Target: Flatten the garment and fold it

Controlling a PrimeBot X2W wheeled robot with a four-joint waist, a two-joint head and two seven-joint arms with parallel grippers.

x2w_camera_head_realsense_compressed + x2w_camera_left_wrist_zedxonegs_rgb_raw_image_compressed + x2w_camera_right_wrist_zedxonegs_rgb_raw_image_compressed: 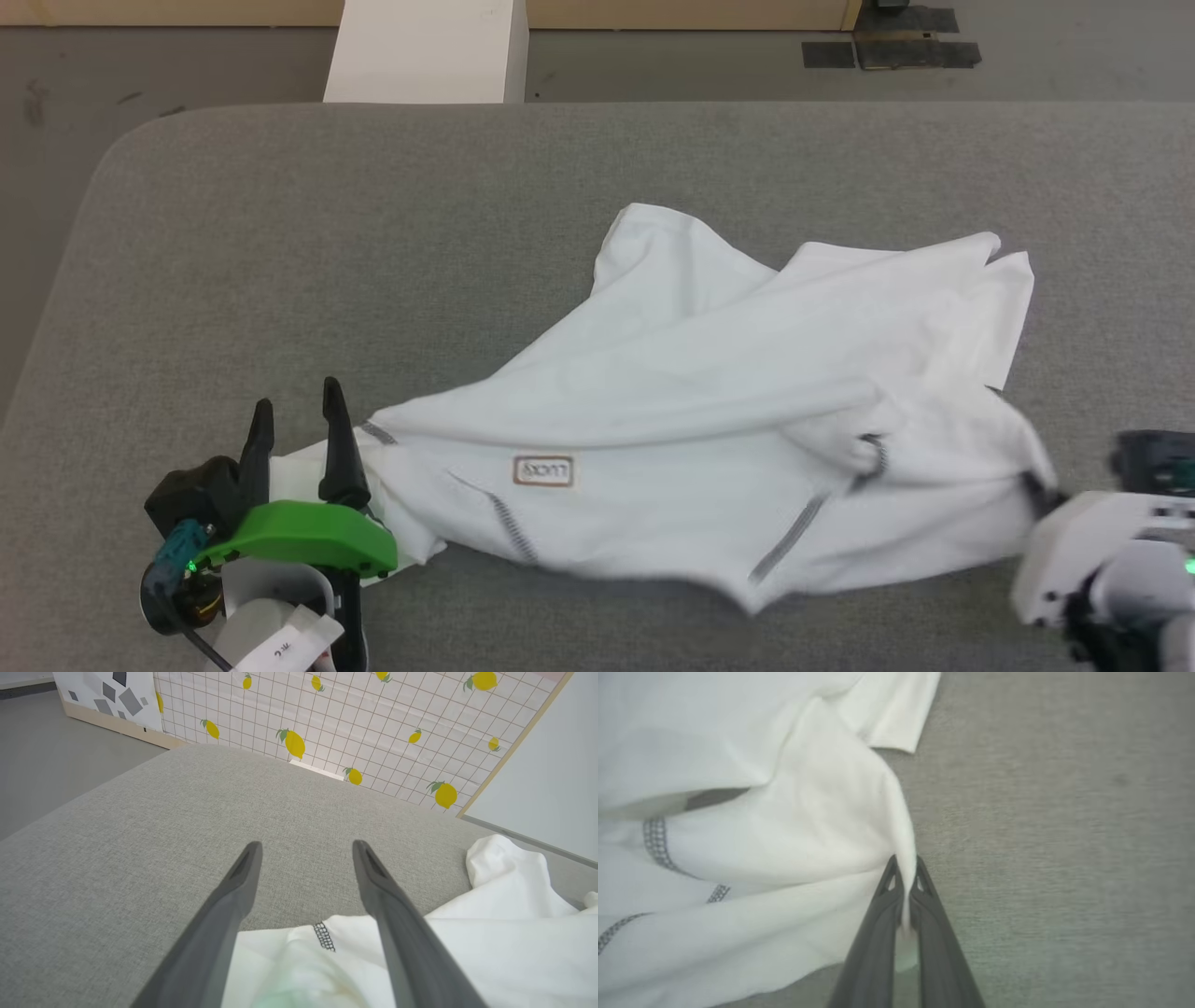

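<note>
The garment (709, 420), a white T-shirt with dark zigzag stitching, lies crumpled and stretched across the grey table, its small label facing up. At its left end my left gripper (294, 411) stands open over a corner of the cloth, and the left wrist view shows that white garment (490, 947) lying under and between the spread left gripper (306, 851), not pinched. My right gripper (1046, 495) is at the shirt's right edge. In the right wrist view the right gripper (905, 865) is shut on a thin fold of the garment (784, 835), pulled into a peak.
The grey fabric-covered table (373, 233) has a rounded far left corner and bare cloth surface around the shirt. A rigid white box (425, 51) stands on the floor beyond the far edge. A lemon-patterned panel (373, 728) rises behind the table in the left wrist view.
</note>
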